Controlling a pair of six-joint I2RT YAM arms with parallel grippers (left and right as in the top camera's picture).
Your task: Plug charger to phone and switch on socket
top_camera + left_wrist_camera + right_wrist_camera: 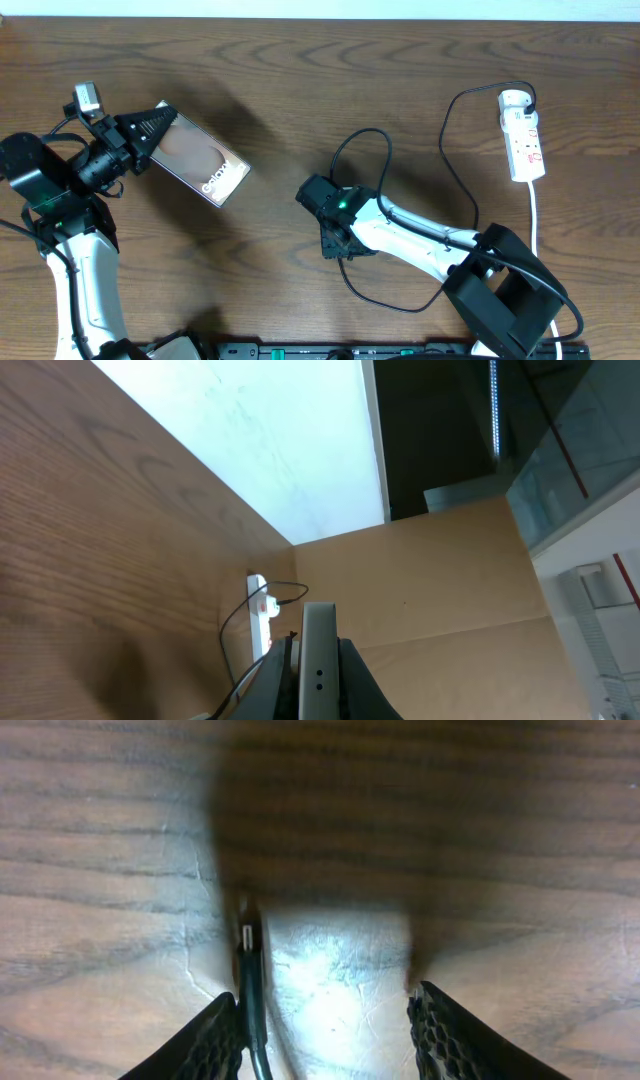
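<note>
Step in hand: by my judgement, the pickup of the charger [252, 995] at its plug end, ahead of the mating with the phone [205, 165]
Right gripper [325, 1010]: released, fingers partly open and pointing down at the table [300, 70], with nothing between them gripped
Left gripper [155, 128]: clenched on one short end of the phone, holding it out toward the middle of the table
Charger position: the thin black cable lies on the wood just beside the inner face of one right finger, its small metal tip pointing away from the wrist
Doing it well: centre the cable between the fingers before closing; grip just behind the tip, leaving the tip free and straight, so it can be lined up with the port
Risk: a close from here may only nudge the cable sideways or pinch it at the finger's edge
Phone look: flat, pale grey screen with brownish rounded shapes and white lettering; the left wrist view shows its thin silvery edge between the fingers
Socket [522, 135]: white strip with red marks, far right of the table, well apart from both grippers, the charger running from it in loops
</note>
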